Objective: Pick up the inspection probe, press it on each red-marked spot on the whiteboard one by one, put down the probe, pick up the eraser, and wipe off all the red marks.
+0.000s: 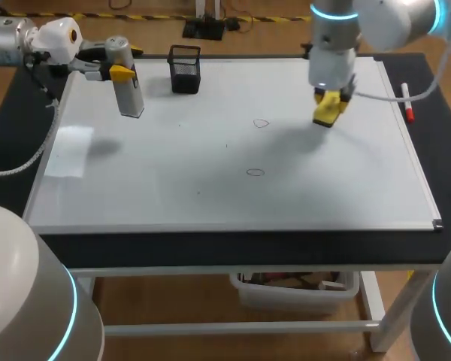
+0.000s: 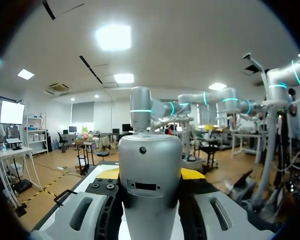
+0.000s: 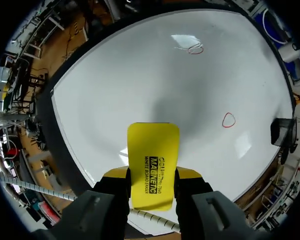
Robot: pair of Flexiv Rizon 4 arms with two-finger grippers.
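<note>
Whiteboard (image 1: 210,195) covers the table. My right gripper (image 1: 331,99) clamps the eraser (image 3: 153,165) by its sides above the board, near two red marks (image 1: 261,122). The eraser looks light, stiff and slick, so I judge a mid-body grip best. My left gripper (image 1: 122,73) grips the probe (image 1: 128,89) beside the cup (image 1: 185,69), well clear of the marks.

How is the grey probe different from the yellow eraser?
The silver-grey plastic inspection probe is tall and round; the bright yellow rectangular eraser is flat. The probe is in the left tool, over the whiteboard on its left side; the eraser is in the right tool, nearer its right side. Both are gripped from two sides.
</note>
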